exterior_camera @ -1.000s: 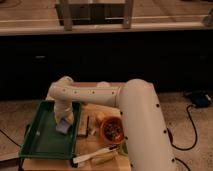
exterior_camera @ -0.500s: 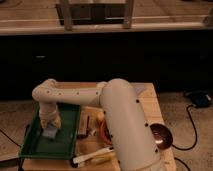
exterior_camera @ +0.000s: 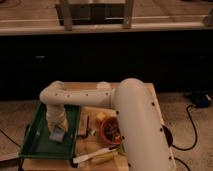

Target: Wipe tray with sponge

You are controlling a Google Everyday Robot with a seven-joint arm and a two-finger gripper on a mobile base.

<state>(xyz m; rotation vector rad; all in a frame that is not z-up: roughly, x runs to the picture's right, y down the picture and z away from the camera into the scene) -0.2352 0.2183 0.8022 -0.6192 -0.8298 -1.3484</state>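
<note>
A dark-green tray (exterior_camera: 40,145) lies on the left side of a wooden table. My white arm reaches across from the right and bends down over the tray. My gripper (exterior_camera: 57,131) points straight down onto a pale blue-grey sponge (exterior_camera: 58,135), which rests on the tray's floor near its right side. The wrist hides the top of the sponge.
An orange bowl (exterior_camera: 110,131) with dark contents stands right of the tray. A yellow lump (exterior_camera: 101,116) lies behind it. A white-handled brush (exterior_camera: 95,156) lies at the table's front edge. Dark cables run on the floor at the right (exterior_camera: 192,125).
The arm has swung right again from the tray's left side, carrying the gripper and sponge toward the tray's right half and a little nearer the front.
</note>
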